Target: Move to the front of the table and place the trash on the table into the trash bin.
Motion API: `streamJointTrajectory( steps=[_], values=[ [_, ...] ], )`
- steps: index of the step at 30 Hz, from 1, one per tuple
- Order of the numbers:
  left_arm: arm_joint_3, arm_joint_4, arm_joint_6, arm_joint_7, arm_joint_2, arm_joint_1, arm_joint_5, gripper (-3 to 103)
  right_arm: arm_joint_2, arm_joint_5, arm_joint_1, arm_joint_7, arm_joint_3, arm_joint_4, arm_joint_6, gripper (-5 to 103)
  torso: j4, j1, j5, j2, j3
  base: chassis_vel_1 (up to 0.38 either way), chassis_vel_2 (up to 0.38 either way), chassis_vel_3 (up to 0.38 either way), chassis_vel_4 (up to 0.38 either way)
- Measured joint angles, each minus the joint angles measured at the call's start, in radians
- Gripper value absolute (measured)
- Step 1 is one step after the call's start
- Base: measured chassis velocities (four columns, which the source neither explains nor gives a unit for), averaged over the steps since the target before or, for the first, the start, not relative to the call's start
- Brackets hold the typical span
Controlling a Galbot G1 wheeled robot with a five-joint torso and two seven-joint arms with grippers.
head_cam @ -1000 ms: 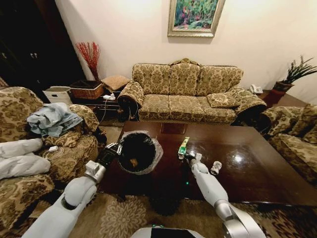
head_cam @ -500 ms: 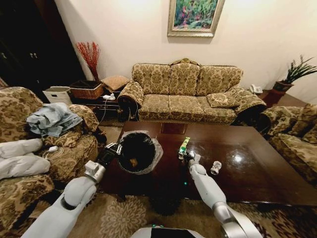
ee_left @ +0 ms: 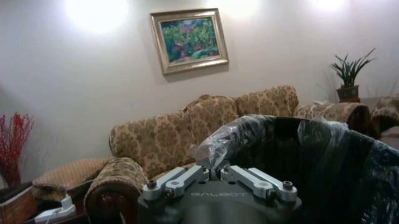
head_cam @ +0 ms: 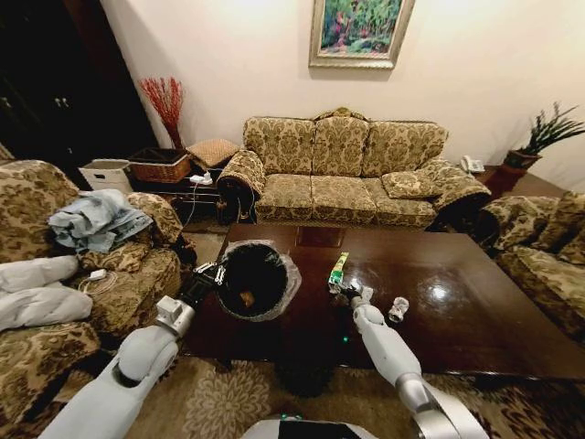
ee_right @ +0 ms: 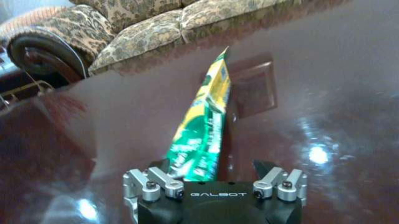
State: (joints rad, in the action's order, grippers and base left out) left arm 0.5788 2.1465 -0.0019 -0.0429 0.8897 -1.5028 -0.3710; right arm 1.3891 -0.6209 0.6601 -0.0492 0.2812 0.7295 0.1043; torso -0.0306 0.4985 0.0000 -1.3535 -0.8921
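Note:
The dark glossy table [head_cam: 475, 274] carries a green tube [head_cam: 339, 268] and, to its right, a small silver-white can [head_cam: 398, 309]. My right gripper [head_cam: 352, 291] sits low at the tube's near end. In the right wrist view it [ee_right: 215, 171] is open, with the green tube [ee_right: 203, 135] lying on the table [ee_right: 343, 70] between its fingers, close to one of them. My left gripper [head_cam: 212, 273] is shut on the rim of the black trash bin [head_cam: 254, 279], pinching the rim and liner [ee_left: 215, 165]. A tan item [head_cam: 245, 297] lies inside the bin.
A patterned sofa [head_cam: 347, 169] stands behind the table, with armchairs at the left [head_cam: 55, 274] and the right [head_cam: 544, 247]. A woven basket [head_cam: 161, 165] and a white box [head_cam: 107, 174] sit at the back left. Patterned carpet [head_cam: 219, 402] lies in front of the table.
My right gripper has barely shifted at the tube's near end. The bin and my left arm have stayed still.

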Motion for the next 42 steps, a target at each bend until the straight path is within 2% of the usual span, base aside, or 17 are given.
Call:
streamJointTrajectory(
  steps=[1, 4, 5, 8, 10, 11, 15, 18, 20, 23, 30, 34, 36, 38, 40, 41, 42],
  values=[
    [0.0, 0.0, 0.0, 0.0, 0.0, 0.0, 0.0, 4, 0.0, 0.0, 0.0, 0.0, 0.0, 0.0, 0.0, 93, 0.0, 0.0, 0.0, 0.0, 0.0, 0.0, 0.0, 0.0, 0.0],
    [0.003, 0.002, -0.007, -0.003, 0.001, -0.003, -0.003, 4, 0.007, -0.016, -0.014, -0.009, -0.001, -0.019, 0.014, 81, -0.0002, 0.0, -0.0001, 0.0, 0.0, 0.0, 0.0, 0.0, 0.0],
    [0.003, 0.002, -0.007, -0.003, 0.001, -0.003, -0.003, 4, 0.007, -0.016, -0.014, -0.009, -0.001, -0.019, 0.014, 81, -0.0002, 0.0, -0.0001, 0.0, 0.0, 0.0, 0.0, 0.0, 0.0],
    [0.007, -0.002, -0.012, -0.003, -0.006, 0.003, -0.008, 4, 0.008, -0.022, -0.014, -0.015, -0.012, -0.02, 0.02, 69, 0.0, 0.0, -0.0001, 0.0, 0.0, 0.0, 0.0, 0.0, 0.0],
    [0.007, -0.003, -0.012, -0.003, -0.008, 0.005, -0.009, 4, 0.01, -0.022, -0.014, -0.016, -0.012, -0.02, 0.021, 69, 0.0001, 0.0, 0.0, 0.0, 0.0, 0.0, 0.0, 0.0, 0.0],
    [0.006, -0.004, -0.012, -0.004, -0.008, 0.007, -0.01, 4, 0.015, -0.024, -0.013, -0.016, -0.012, -0.02, 0.024, 61, 0.0001, 0.0, -0.0001, 0.0, 0.0, 0.0, 0.0, 0.0, 0.0],
    [0.001, -0.004, -0.014, -0.005, -0.003, 0.003, -0.01, 4, 0.02, -0.026, -0.011, -0.016, -0.009, -0.019, 0.025, 53, 0.0, 0.0, -0.0001, 0.0, 0.0, 0.0, 0.0, 0.0, 0.0],
    [0.0, -0.007, -0.019, -0.01, -0.001, -0.003, -0.007, 4, 0.018, -0.026, -0.009, -0.015, -0.007, -0.017, 0.023, 41, 0.0, 0.0, 0.0001, 0.0, 0.0, 0.0, 0.0, 0.0, 0.0],
    [-0.001, -0.008, -0.02, -0.011, -0.001, -0.003, -0.007, 4, 0.016, -0.026, -0.009, -0.015, -0.007, -0.016, 0.023, 41, -0.0001, 0.0, 0.0, 0.0, 0.0, 0.0, 0.0, 0.0, 0.0],
    [-0.005, -0.01, -0.021, -0.013, 0.001, 0.0, -0.006, 4, 0.007, -0.027, -0.007, -0.013, -0.007, -0.009, 0.022, 30, 0.0001, 0.0, -0.0001, 0.0, 0.0, 0.0, 0.0, 0.0, 0.0],
    [-0.006, -0.01, -0.023, -0.013, 0.002, 0.0, -0.006, 4, 0.004, -0.027, -0.001, -0.012, -0.008, 0.008, 0.021, 10, 0.0, 0.0, -0.0001, 0.0, 0.0, 0.0, 0.0, 0.0, 0.0],
    [-0.004, -0.01, -0.024, -0.013, 0.002, -0.001, -0.006, 4, 0.002, -0.025, 0.003, -0.012, -0.008, 0.016, 0.013, 6, 0.0, 0.0, 0.0, 0.0, 0.0, 0.0, 0.0, 0.0, 0.0],
    [-0.003, -0.01, -0.024, -0.013, 0.001, -0.002, -0.006, 4, -0.001, -0.015, 0.019, -0.015, -0.007, 0.035, -0.016, 1, 0.0, 0.0, 0.0, 0.0, 0.0, 0.0, 0.0, 0.0, 0.0],
    [-0.003, -0.01, -0.024, -0.013, 0.001, -0.002, -0.006, 4, -0.005, -0.011, 0.029, -0.018, -0.006, 0.05, -0.026, 1, -0.0001, 0.0, 0.0, 0.0, 0.0, 0.0, 0.0, 0.0, 0.0],
    [-0.003, -0.012, -0.024, -0.013, 0.001, -0.001, -0.007, 4, -0.012, 0.01, 0.058, -0.041, -0.003, 0.086, -0.097, 0, -0.0001, 0.0, -0.0001, 0.0, 0.0, 0.0, 0.0, 0.0, 0.0],
    [-0.003, -0.014, -0.026, -0.014, 0.001, 0.002, -0.007, 4, -0.019, 0.031, 0.094, -0.07, 0.004, 0.126, -0.181, 0, -0.0002, 0.0, 0.0, 0.0, 0.0, 0.0, 0.0, 0.0, 0.0],
    [-0.003, -0.014, -0.026, -0.014, 0.001, 0.002, -0.007, 4, -0.019, 0.031, 0.094, -0.07, 0.004, 0.126, -0.181, 0, -0.0002, 0.0, 0.0, 0.0, 0.0, 0.0, 0.0, 0.0, 0.0]
  ],
)
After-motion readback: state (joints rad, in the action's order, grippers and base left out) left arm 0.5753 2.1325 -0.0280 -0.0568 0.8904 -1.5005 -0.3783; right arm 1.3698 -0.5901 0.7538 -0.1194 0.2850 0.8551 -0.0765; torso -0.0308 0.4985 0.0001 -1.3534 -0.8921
